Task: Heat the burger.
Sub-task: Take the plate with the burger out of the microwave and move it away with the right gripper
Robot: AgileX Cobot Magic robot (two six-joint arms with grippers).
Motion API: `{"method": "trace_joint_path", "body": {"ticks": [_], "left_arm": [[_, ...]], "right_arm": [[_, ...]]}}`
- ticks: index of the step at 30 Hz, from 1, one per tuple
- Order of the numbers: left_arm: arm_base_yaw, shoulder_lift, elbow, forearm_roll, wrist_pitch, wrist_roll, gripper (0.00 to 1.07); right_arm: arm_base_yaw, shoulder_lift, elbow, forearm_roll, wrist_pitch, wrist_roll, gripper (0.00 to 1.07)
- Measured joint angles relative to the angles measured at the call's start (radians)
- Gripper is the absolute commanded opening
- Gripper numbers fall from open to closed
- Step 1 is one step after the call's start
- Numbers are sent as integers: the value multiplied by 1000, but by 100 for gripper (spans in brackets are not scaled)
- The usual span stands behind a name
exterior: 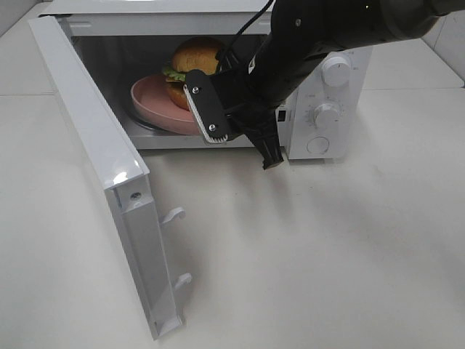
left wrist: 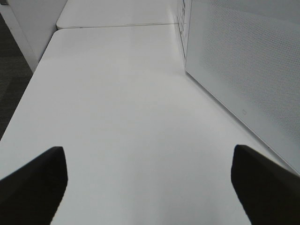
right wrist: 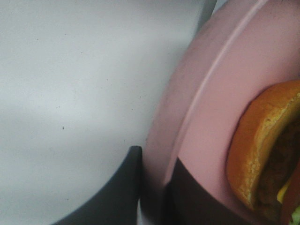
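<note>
Inside the open microwave (exterior: 320,80), the burger (exterior: 195,62) sat on a pink plate (exterior: 156,109), its glossy golden bun rounded on top, ruffled green lettuce showing at the side above a darker bottom bun. It stood upright toward the back of the plate, deeper in the cavity than the tool that carried it. The plate was smooth, round and shallow, tilted with its near rim toward the opening, and seemingly not yet settled flat. On that near rim the right gripper (right wrist: 152,187) was pinched, its dark fingers pressed together on either side of the plate's edge, the burger lying just beyond them across the plate. So the coming move likely turned on pushing straight inward along the line from gripper to burger, then letting go. The microwave's white door (exterior: 94,167) stood swung wide on the left. The left gripper (left wrist: 150,187) hung well apart over the bare white table (left wrist: 117,93), fingers spread, holding nothing.
</note>
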Motion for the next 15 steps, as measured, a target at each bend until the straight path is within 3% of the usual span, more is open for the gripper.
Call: {"method": "trace_joint_path", "body": {"ticks": [15], "left_arm": [[0, 0, 0, 0, 0, 0, 89]], "right_arm": [[9, -129, 267, -29, -211, -63, 0]]}}
